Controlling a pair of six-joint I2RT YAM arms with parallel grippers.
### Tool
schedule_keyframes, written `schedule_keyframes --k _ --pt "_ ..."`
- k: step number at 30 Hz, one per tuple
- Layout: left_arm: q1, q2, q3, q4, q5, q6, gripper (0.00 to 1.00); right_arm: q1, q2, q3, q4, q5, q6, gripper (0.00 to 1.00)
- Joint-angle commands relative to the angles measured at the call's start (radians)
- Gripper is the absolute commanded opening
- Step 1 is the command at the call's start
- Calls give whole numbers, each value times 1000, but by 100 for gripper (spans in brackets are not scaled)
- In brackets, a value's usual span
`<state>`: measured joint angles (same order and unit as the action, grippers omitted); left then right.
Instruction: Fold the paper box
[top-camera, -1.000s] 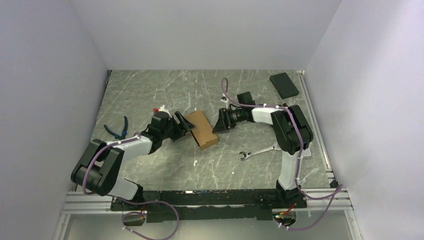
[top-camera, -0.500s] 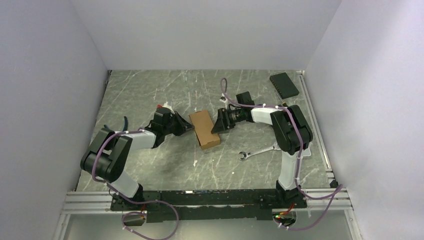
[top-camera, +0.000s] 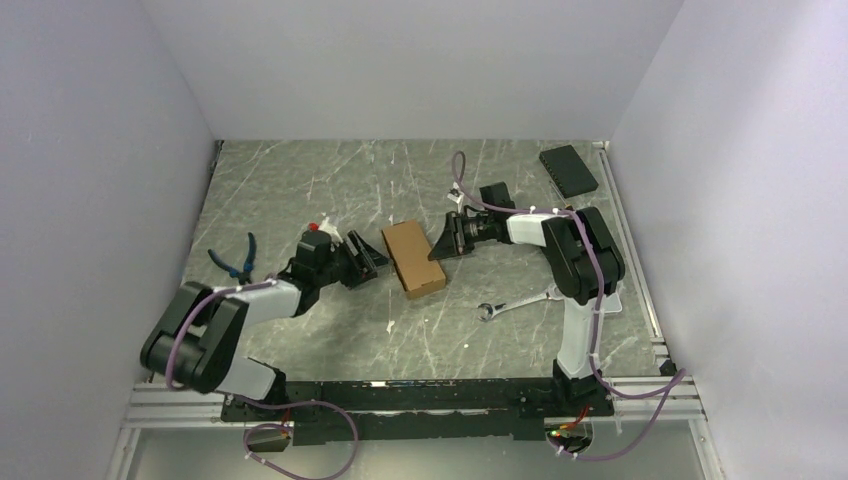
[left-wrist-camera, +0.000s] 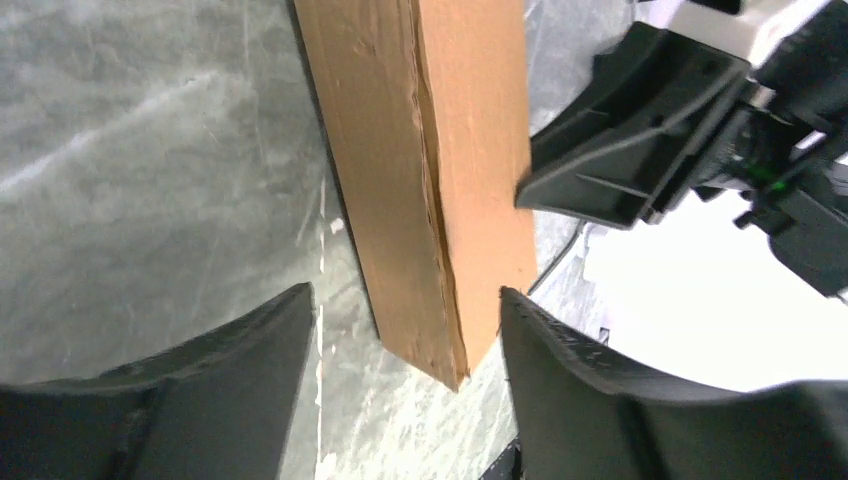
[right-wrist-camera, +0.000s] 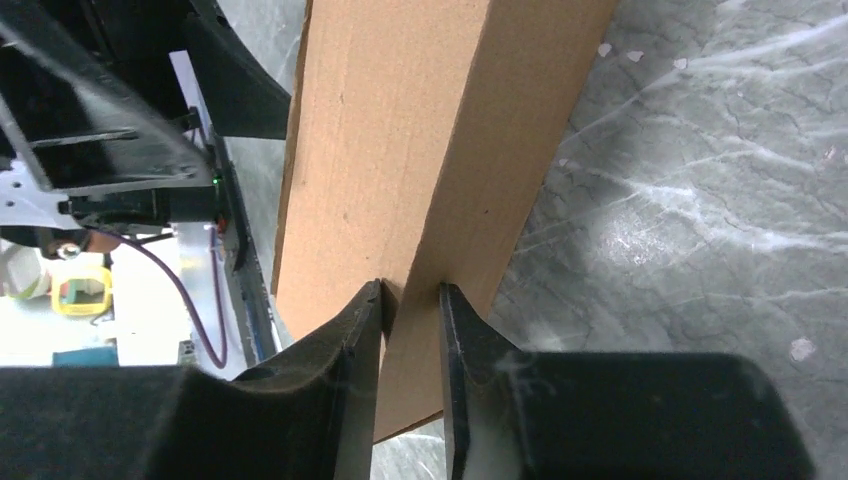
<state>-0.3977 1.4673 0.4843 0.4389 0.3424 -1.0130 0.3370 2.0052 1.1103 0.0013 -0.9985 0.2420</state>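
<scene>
Pretty far along by the look of it. The plain brown cardboard paper box (top-camera: 413, 258) is already a closed oblong block, lying flat in the middle of the grey marbled tabletop (top-camera: 300, 180) between the two arms. From above I can't spot any loose flaps sticking out.

What bugs me is the long seam (left-wrist-camera: 432, 200) on its side. In the left wrist view it looks a bit ragged and not fully flush. My guess is what's left is pressing that down and checking the end flaps, which I can't see well enough to call tucked.

Left jaws are wide apart just beside the box's left side, with its near corner framed between them but not touched. Right jaws are nearly together, straddling the box's upper long edge on the right. I can't tell whether they really pinch the cardboard.

Writing: none. The box is unprinted, and there's no readable logo or label on the blue-handled pliers (top-camera: 235, 258), the silver open-ended wrench (top-camera: 515, 302) or the black flat rectangular pad (top-camera: 568, 168) either.
</scene>
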Motion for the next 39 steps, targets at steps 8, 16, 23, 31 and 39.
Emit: schedule_keyframes --k 8,16,23,31,39 --pt "0 -187 -162 153 -32 -82 92 -57 58 -49 84 -15 74 22" --pt "-1 30 -93 406 66 -113 93 -92 66 -64 100 -19 91 22" --pt "-3 160 -33 440 95 -130 59 -105 71 -61 88 -8 83 21" --pt "-69 281 150 343 192 -78 58 -105 69 -60 84 -6 82 22" --pt "-78 179 79 295 111 -36 59 -142 16 -28 22 13 23 30"
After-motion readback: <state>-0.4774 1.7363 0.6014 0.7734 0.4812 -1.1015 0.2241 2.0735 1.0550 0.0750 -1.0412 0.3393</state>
